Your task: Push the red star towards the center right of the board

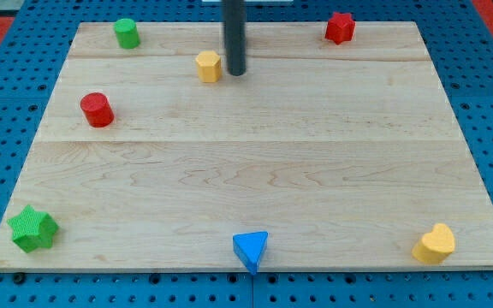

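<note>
Pale wooden board point(255, 171) lies on a blue pegboard surface point(7, 103), and seven small blocks sit scattered near its edges. At the view's top right, close to the board's far edge, stands the red star point(340, 27) — the block the task names — well apart from everything else. My tip point(235, 73) comes down at the view's top centre, just to the right of the yellow hexagon point(208, 66); the two do not touch, since a slim gap shows between them. The rod has no jaws at all, so there is nothing spread or pressed together to report. A green cylinder point(127, 33) stands at the top left, and a red cylinder point(97, 109) sits below it toward the left edge. Along the view's bottom, a green star point(32, 228) occupies the left corner, a blue triangle point(251, 250) rests at the middle with its point hanging at the board's near edge, and a yellow heart point(435, 244) sits in the right corner.
</note>
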Tool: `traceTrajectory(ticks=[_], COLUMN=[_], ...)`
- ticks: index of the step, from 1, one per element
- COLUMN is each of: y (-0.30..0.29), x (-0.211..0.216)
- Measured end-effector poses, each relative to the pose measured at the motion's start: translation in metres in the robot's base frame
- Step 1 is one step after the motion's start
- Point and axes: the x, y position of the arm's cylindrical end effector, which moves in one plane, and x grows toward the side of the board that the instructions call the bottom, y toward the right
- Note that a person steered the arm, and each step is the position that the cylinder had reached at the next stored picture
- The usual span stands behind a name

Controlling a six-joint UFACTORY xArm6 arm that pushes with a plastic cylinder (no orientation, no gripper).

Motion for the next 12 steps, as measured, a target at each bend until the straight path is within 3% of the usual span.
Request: traceTrajectory(ticks=[1, 2, 3, 5, 6, 7, 8, 10, 11, 12], y=[0.104, 0.201, 0.24, 0.099, 0.086, 0.074, 0.079, 0.043, 0.066, 0.066], x=[-0.023, -0.08, -0.111, -0.095, -0.062, -0.062, -0.109, -0.065, -0.054, -0.075])
